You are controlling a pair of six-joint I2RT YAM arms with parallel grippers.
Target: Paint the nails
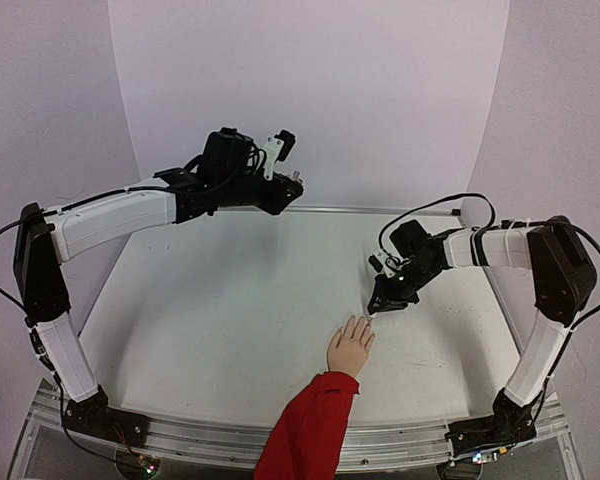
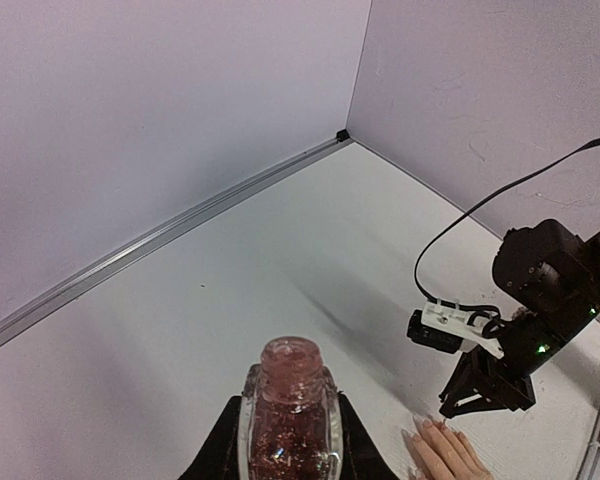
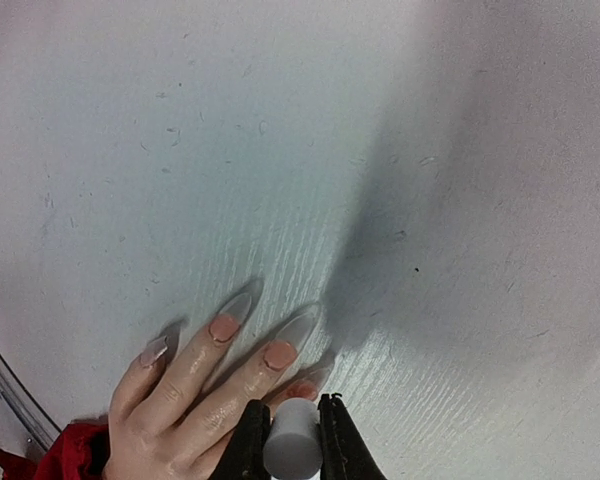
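— Pink-tinted nails [image 3: 279,354], where are they?
— On the mannequin hand [image 1: 350,348], flat on the tabletop [image 1: 230,300], just under the right claw [image 3: 292,415], which is clamped on a white cap [image 3: 292,452].
— Left claw [image 2: 288,445]?
— Raised, gripping a glittery bottle [image 2: 288,395].

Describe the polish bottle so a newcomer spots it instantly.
Start at the left arm, raised above the white table. The left claw grips a small clear bottle of glittery pinkish polish. Unlike the mannequin hand lying on the table, it is held aloft, capless.
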